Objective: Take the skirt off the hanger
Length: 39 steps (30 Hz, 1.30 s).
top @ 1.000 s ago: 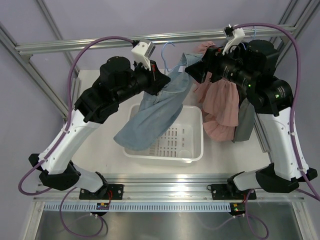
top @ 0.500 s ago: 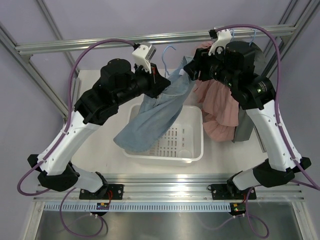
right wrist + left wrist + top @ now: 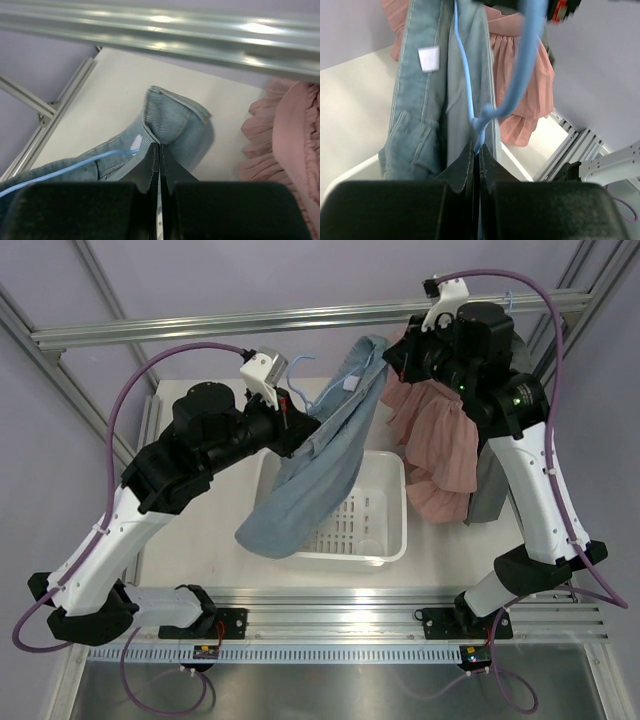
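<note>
— Pincers first. How is the left pincer (image 3: 477, 150) set?
— It is shut tight on the hanger (image 3: 522, 70), low on the thin blue part. Nothing else is held by it.
— And where is the skirt (image 3: 320, 470) found from there?
— Just beside that grip and running away from it. The hem end is hung low and near, over the basket (image 3: 340, 558) on the table (image 3: 450, 540). The long axis is drawn slantwise from there, up and to the far right.
— What is held at the far end?
— The waistband (image 3: 175, 107) is pinched by the right pincer (image 3: 158, 150). Its fingers are closed on a fold of denim close under the rail (image 3: 200, 25), with a pink garment (image 3: 440, 440) just to the right.
— So which way is the coming move judged to go?
— The cloth is stretched between the two grips. The waistband is therefore probably to be drawn farther up and right, away from the hanger, while the hanger is held back by the left arm. The waistband is nearer the right arm, the hanger nearer the left.
— Is the skirt's hold on the hanger seen?
— It cannot be told; any clip is hidden behind the denim.
</note>
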Tool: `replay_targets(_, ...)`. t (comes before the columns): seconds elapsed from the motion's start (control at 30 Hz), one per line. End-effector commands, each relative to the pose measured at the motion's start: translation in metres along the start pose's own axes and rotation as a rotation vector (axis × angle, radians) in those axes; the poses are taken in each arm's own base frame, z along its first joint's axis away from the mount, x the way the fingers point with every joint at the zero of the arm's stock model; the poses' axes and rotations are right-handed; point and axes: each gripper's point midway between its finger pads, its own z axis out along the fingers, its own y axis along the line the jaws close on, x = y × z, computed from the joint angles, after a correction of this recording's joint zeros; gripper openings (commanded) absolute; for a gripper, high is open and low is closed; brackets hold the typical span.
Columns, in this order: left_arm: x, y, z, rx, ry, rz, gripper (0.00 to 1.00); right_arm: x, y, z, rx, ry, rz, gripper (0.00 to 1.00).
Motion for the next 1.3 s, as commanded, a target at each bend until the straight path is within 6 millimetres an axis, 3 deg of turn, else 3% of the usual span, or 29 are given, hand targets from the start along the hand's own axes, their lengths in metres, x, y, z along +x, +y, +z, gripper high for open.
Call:
replay_targets(0.0,-0.018,-0.014,-0.042,0.067,-0.073,0.039,0.00,-0.063,-0.058,-0.013,0.165,-0.194,-0.014,0.00)
replay_targets(0.1,-0.008,-0.008,-0.055,0.045,-0.051,0.059,0.00,-0.076,-0.082,-0.018,0.222,-0.232,-0.017,0.00)
replay_targets(0.3,0.000,-0.009,-0.074,0.062,-0.027,0.084,0.00,-0.067,-0.113,-0.015,0.281,-0.232,0.003,0.00)
replay_targets(0.47,0.005,-0.031,-0.066,0.182,0.008,0.070,0.00,-0.064,-0.085,-0.011,0.118,-0.221,0.030,0.00)
replay_targets(0.5,0.010,-0.033,-0.054,0.198,0.041,0.065,0.00,-0.067,-0.078,-0.013,0.085,-0.232,0.033,0.00)
replay_targets(0.63,0.024,-0.047,-0.027,0.281,0.152,0.051,0.00,-0.101,-0.044,-0.034,-0.058,-0.363,0.043,0.00)
replay_targets(0.77,0.018,-0.051,-0.022,0.298,0.140,0.064,0.00,-0.113,-0.056,-0.038,0.022,-0.410,0.062,0.00)
replay_targets(0.9,0.007,-0.051,-0.027,0.291,0.102,0.068,0.00,-0.087,-0.077,-0.020,0.104,-0.332,0.065,0.00)
replay_targets(0.97,-0.006,-0.044,-0.036,0.235,0.040,0.071,0.00,-0.074,-0.085,-0.019,0.128,-0.301,0.062,0.00)
replay_targets(1.0,-0.014,-0.040,-0.039,0.206,0.003,0.065,0.00,-0.056,-0.091,-0.013,0.137,-0.262,0.070,0.00)
replay_targets(1.03,-0.016,-0.034,-0.042,0.174,-0.015,0.062,0.00,-0.059,-0.091,-0.021,0.133,-0.284,0.063,0.00)
replay_targets(1.07,-0.025,-0.027,-0.052,0.129,-0.063,0.059,0.00,-0.044,-0.095,-0.018,0.123,-0.252,0.066,0.00)
replay_targets(1.2,-0.037,-0.018,-0.064,0.078,-0.163,0.014,0.00,-0.032,-0.081,-0.027,0.035,-0.219,0.029,0.00)
replay_targets(1.27,-0.033,-0.017,-0.063,0.085,-0.181,-0.024,0.00,-0.020,-0.052,-0.032,-0.132,-0.173,-0.018,0.00)
